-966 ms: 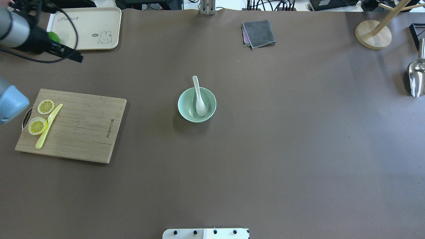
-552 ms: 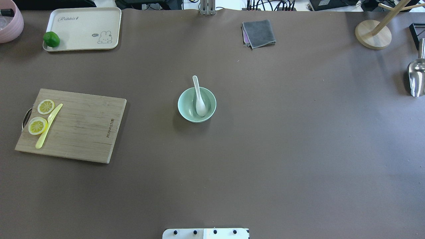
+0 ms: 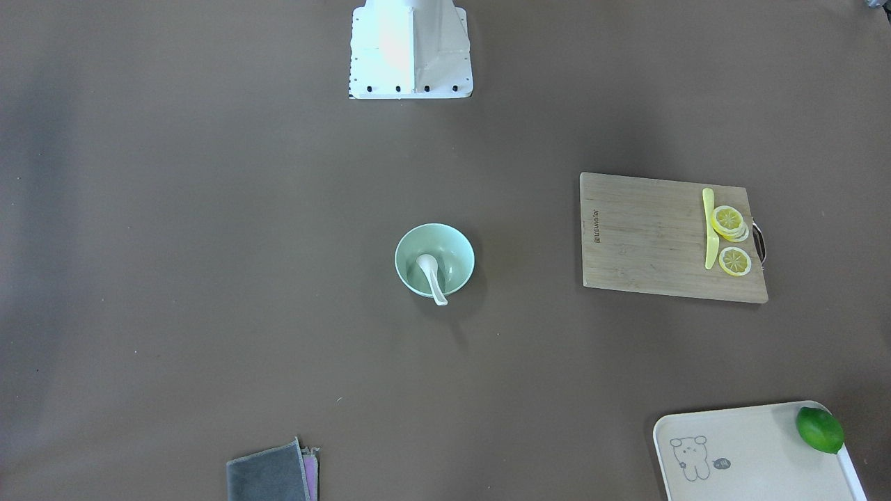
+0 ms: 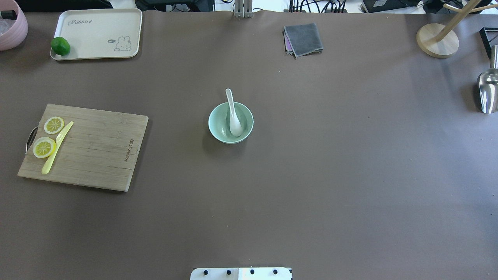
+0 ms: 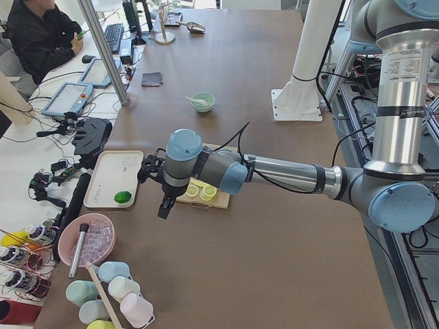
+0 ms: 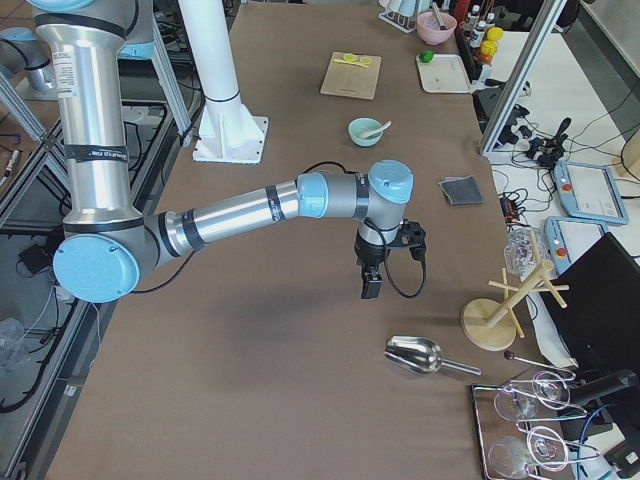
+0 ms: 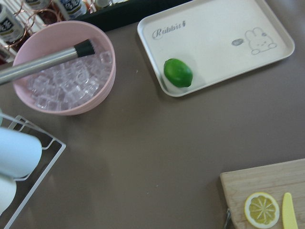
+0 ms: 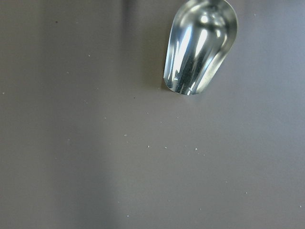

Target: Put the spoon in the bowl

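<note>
The spoon lies in the bowl, scoop down inside and handle leaning out over the far rim. The bowl stands mid-table, well apart from the cutting board and the grey cloth. The left gripper hangs near the tray, and the right gripper near the metal scoop. I cannot tell whether either is spread or closed.

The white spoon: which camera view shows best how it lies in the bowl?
The overhead exterior view: the spoon shows whole, scoop inside the bowl, handle leaning over the far rim. The front-facing view shows it too, foreshortened. Both side views show it small and far. The wrist views miss it.
</note>
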